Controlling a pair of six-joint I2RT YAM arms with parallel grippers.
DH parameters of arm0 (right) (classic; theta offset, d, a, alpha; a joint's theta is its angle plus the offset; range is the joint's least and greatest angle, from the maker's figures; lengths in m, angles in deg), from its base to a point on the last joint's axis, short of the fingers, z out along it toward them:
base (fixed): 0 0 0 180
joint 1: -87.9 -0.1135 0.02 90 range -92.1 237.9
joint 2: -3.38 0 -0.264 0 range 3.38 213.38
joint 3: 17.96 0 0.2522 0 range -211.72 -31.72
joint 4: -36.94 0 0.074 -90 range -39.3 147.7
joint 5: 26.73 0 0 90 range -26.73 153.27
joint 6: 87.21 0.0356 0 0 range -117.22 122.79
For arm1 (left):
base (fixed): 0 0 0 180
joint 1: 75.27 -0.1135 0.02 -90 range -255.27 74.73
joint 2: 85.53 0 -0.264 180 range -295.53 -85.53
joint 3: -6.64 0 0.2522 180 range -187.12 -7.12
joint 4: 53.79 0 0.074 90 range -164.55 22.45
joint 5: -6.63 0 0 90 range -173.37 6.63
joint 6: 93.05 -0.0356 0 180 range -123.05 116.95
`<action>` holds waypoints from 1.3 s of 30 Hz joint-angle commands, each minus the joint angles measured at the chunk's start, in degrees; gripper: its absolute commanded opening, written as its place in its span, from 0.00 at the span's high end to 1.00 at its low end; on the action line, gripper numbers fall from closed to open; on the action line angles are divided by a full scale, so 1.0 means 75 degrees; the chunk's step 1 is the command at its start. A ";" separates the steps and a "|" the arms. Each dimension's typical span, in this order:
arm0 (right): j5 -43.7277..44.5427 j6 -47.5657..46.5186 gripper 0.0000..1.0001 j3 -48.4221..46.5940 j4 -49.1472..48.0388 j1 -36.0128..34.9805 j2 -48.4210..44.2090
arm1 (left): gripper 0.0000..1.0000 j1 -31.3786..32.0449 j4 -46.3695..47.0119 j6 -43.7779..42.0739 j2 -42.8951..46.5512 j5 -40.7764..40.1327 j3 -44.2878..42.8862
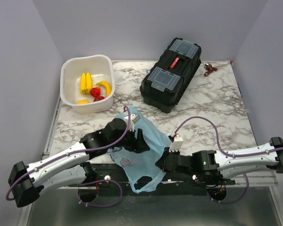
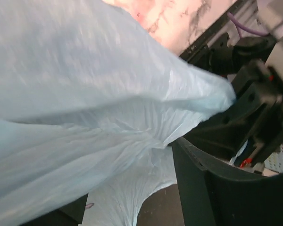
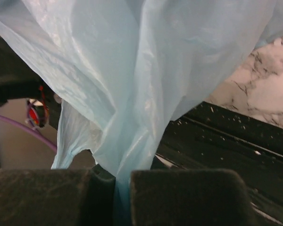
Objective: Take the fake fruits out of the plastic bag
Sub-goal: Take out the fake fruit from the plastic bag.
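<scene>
The light-blue plastic bag [image 1: 141,150] hangs crumpled over the table's front edge between my two grippers. My right gripper [image 1: 163,163] is shut on a bunched fold of it [image 3: 132,117], and its pads [image 3: 188,197] pinch the film. My left gripper [image 1: 139,141] has its jaws apart, with the bag [image 2: 85,108] draped over and between them. I see no fruit in the bag. A banana [image 1: 105,86], a red fruit [image 1: 95,91] and an orange-yellow fruit [image 1: 83,101] lie in the white basin [image 1: 69,70]. A small reddish-brown pipe-like fitting lies at the back right of the table.
Two straight yellow ridged sticks [image 1: 86,82] also lie in the basin. A black toolbox [image 1: 171,74] stands at the back middle. The marble table [image 1: 217,108] ends at a dark metal front rail [image 3: 236,141], where the arm bases sit.
</scene>
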 commanded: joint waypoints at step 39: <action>-0.0008 0.0506 0.99 -0.0207 0.1104 -0.0011 -0.0209 | 0.26 0.0054 0.0595 -0.1571 -0.3431 -0.1982 -0.0910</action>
